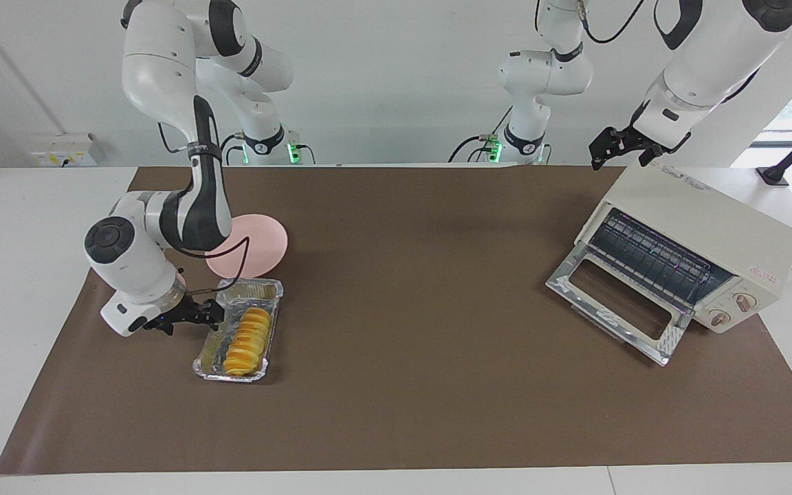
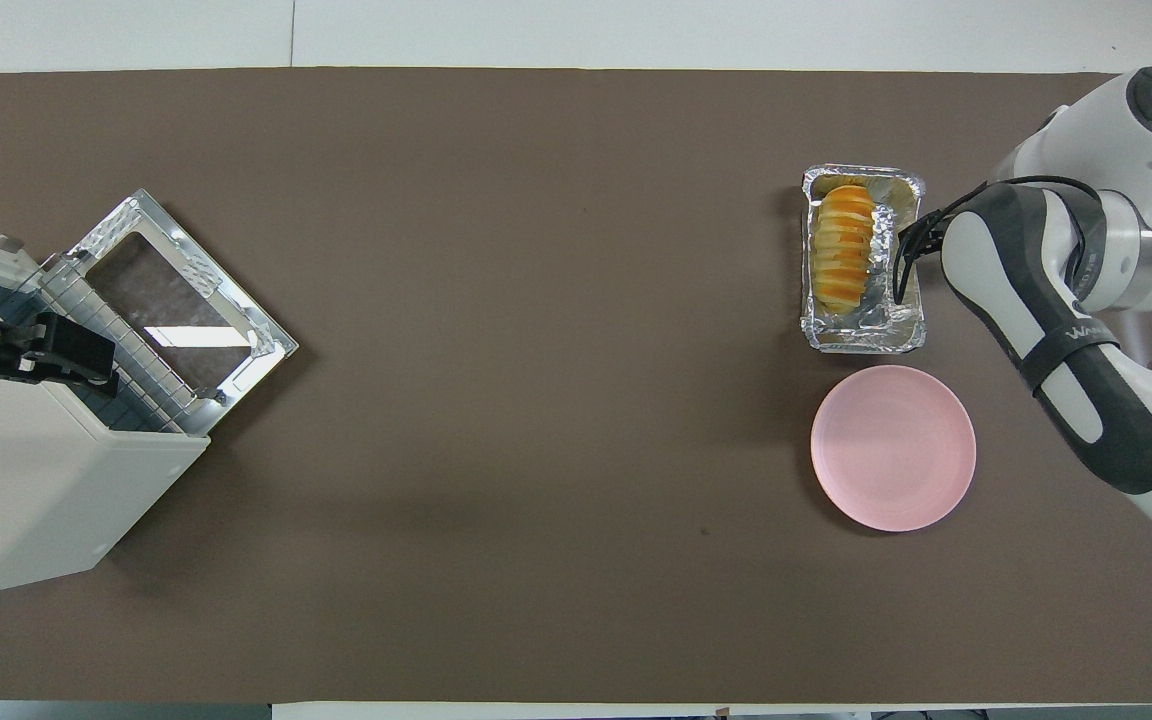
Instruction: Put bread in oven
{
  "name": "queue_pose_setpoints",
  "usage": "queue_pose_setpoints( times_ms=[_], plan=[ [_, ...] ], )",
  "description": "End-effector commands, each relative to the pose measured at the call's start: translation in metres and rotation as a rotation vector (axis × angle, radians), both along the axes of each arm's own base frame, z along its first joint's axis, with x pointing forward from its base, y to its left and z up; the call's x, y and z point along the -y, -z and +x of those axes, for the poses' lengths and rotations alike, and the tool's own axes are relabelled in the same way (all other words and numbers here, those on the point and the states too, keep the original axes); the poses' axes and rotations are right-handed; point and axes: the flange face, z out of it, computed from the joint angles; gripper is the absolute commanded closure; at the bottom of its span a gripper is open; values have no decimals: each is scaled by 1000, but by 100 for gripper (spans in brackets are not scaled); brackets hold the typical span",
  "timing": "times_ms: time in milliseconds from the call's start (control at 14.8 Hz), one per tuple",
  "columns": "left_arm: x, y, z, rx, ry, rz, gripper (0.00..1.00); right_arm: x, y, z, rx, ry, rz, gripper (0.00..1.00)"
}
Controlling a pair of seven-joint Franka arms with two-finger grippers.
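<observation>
The oven [image 1: 685, 261] sits at the left arm's end of the table, nearest the robots, its glass door [image 1: 616, 302] dropped flat and the wire rack [image 1: 650, 258] bare, so the opening step looks done. The left gripper [image 1: 609, 148] hangs in the air over the oven's top edge, fingers spread wide and holding nothing; that arm waits. Toward the right arm's end lies the pink plate [image 1: 258, 240], with nothing on it, and just beside it, farther from the robots, the foil tray [image 1: 269, 292] with the bread [image 1: 248, 333] lying in it along its length. The right gripper [image 1: 212, 315] is low at the tray's outer long rim, its fingers parted about as wide as they go and closed on nothing; whether a fingertip touches the foil I cannot tell. The step in hand seems to be the reach for the loaf or its tray. Next, by my judgement, the fingers must straddle the rim or the bread and close gently, since thin foil will crumple and a soft loaf will squash, then carry it the whole length of the table to the open oven. The table wears a plain brown mat [image 1: 403, 385] with white tabletop showing round its edges; past the arm bases stands a bare white wall, with cables and green lights at the bases.
</observation>
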Motion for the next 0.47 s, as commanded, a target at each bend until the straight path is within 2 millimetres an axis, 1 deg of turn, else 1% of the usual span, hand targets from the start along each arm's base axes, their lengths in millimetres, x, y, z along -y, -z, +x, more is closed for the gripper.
queue_pose_setpoints(
  times_ms=[0,67,135,202,270,337,405],
  plan=[
    [-3,-4,-7,-5,-5,-14,0,-2,3,-16,13,22,0,4],
    [-3,-4,-7,-5,-5,-14,0,-3,4,-17,20,49,1,8],
    [-3,-4,-7,-5,-5,-14,0,-4,3,-17,22,64,5,19],
    [-3,-4,-7,-5,-5,-14,0,-4,3,-17,24,69,6,36],
    [-3,-4,-7,-5,-5,-14,0,-5,3,-17,26,81,7,58],
    [-3,-4,-7,-5,-5,-14,0,-5,2,-16,32,104,7,75],
    [-3,-4,-7,-5,-5,-14,0,-6,1,-16,37,123,15,95]
  ],
)
